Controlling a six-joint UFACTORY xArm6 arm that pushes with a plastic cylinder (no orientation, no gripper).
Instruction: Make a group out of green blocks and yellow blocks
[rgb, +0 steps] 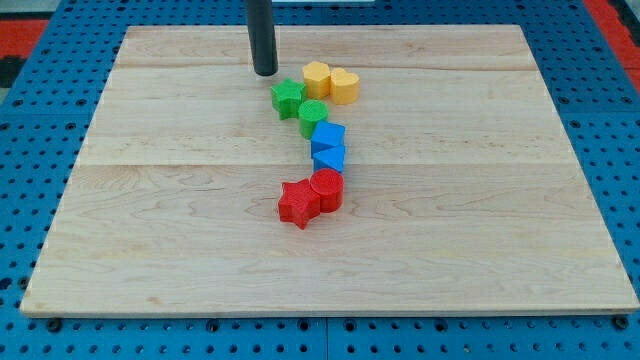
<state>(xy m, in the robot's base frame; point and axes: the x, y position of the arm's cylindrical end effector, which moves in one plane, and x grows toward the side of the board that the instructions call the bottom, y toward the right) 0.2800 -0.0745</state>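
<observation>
My tip (265, 72) rests on the board near the view's top, just up and left of the green star block (288, 97), a small gap apart. A green round block (313, 115) touches the star at its lower right. A yellow hexagon block (317, 77) and a yellow heart block (344, 85) sit side by side just right of the green star, touching the greens. The four form a tight cluster.
Two blue blocks (328, 135) (329, 157) stack downward from the green round block. A red round block (326, 188) and a red star block (298, 203) lie below them. The wooden board (150, 230) sits on a blue pegboard.
</observation>
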